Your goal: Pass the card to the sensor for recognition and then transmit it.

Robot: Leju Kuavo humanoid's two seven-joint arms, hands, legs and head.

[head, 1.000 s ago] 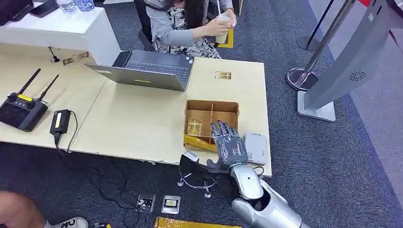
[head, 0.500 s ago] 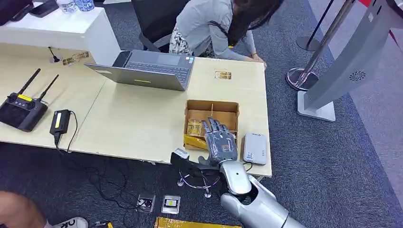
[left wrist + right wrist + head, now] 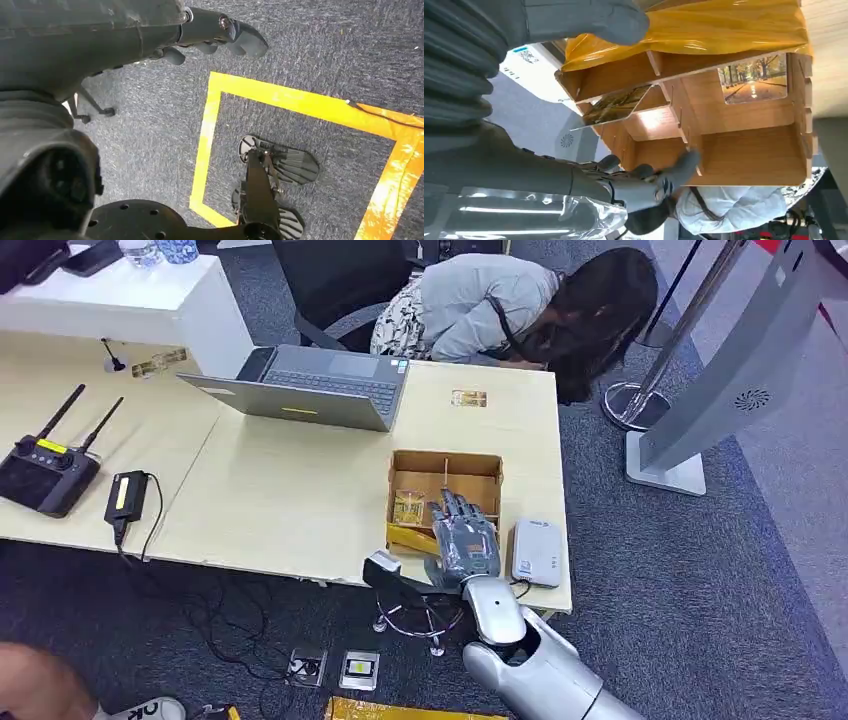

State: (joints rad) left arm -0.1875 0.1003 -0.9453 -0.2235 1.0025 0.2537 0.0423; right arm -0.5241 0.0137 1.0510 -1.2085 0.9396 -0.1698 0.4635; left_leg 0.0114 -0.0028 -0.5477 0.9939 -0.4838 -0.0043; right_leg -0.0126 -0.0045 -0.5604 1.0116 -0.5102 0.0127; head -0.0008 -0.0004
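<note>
Over the near edge of the table (image 3: pixel 300 490), the right hand (image 3: pixel 463 540) has drawn back a little toward six o'clock since half a second ago, its fingers now reaching into the near part of the wooden box (image 3: pixel 445 465) rather than lying further across it. From the right wrist view the fingers (image 3: pixel 659 182) are spread inside a compartment with nothing between them, so the hand is released and holds no card. One card (image 3: pixel 616 105) leans tilted against a divider in the compartment beside the fingers; a second card (image 3: pixel 751 78) lies flat on the floor of another compartment. Yellow film (image 3: pixel 704 25) covers the box's near rim. At three o'clock of the hand, just beside it, sits the white sensor (image 3: pixel 537 552), unmoved. At twelve o'clock the person (image 3: pixel 500 315) has bent further over, head now down past the table's far right corner. Beside the robot's body the left hand (image 3: pixel 220 32) hangs above the carpet, fingers loosely apart, holding nothing. Laptop (image 3: pixel 320 387) unchanged.
</note>
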